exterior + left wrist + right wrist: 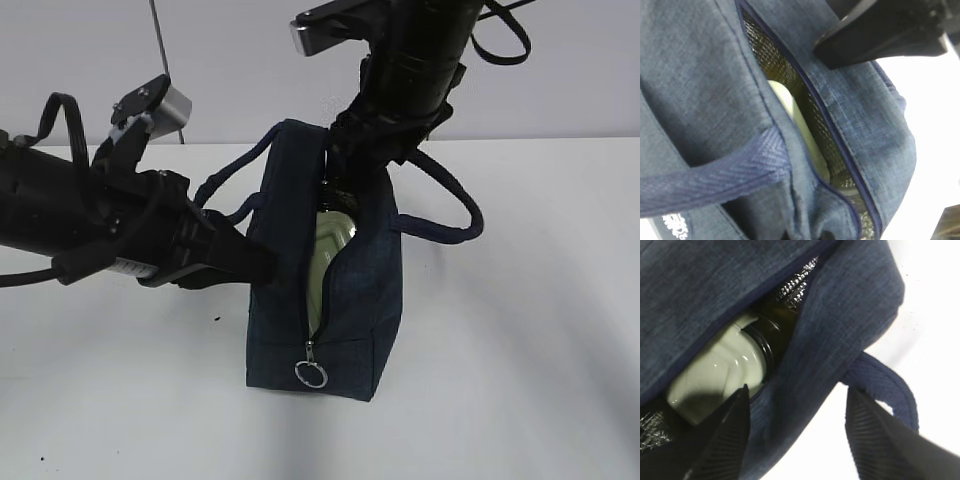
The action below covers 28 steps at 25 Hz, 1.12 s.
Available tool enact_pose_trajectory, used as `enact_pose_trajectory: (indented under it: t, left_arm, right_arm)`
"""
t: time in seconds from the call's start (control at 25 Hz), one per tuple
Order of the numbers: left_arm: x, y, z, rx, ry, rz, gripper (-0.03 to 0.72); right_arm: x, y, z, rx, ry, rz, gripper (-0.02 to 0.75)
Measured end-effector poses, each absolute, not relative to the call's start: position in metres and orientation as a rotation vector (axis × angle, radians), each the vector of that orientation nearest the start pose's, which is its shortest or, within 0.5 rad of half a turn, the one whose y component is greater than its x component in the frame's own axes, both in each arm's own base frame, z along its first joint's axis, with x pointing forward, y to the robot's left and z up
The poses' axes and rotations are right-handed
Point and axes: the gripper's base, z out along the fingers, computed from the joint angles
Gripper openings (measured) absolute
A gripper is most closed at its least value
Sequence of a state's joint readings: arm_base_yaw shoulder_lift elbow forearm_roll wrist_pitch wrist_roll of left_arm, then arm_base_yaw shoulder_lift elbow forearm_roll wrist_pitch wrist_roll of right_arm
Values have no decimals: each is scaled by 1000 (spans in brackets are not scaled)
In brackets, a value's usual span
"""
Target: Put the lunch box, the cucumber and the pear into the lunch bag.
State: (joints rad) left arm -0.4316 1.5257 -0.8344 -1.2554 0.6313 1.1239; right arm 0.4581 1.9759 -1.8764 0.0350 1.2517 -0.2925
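The navy lunch bag (360, 290) stands upright on the white table with its zipper open. Inside, against the foil lining, lies the sage-green lunch box (335, 238) (715, 375) (787, 102). A dark green rounded shape beside it is the cucumber (774, 330). The pear is out of view. My left gripper (262, 262) presses on the bag's left wall, and the fabric bunches at its jaws. My right gripper (800, 389) hangs open over the bag's mouth, one finger inside and one outside the right wall.
The zipper's metal ring pull (311, 373) hangs low on the bag's near end. One strap handle (455, 215) loops out to the right and the other (225, 185) to the left, above my left arm. White table (520, 380) surrounds the bag.
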Motion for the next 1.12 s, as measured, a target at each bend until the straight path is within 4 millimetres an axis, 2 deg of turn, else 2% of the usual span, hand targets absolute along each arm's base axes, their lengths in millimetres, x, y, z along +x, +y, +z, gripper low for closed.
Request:
enact_pose_trajectory:
  t: [0.12,0.44,0.64,0.8,1.12]
  left_arm:
    - [248,-170,227,721,2307,-937,-5]
    - [248,-170,227,721,2306,-927,-12]
    - [248,-169,227,721,2306,-925,-12]
    - [248,-169,227,721,2306,-925,-12]
    - [248,-170,227,722,2306,-925,-12]
  right_arm:
    - [377,189,308,-1022,2624,88,469]
    - [359,179,348,-950,2548,100,469]
    - [357,164,363,-825,2554,129,454]
    - [368,134,366,-668,2591,214,425]
    - [389,48,364,-301,2627,395,393]
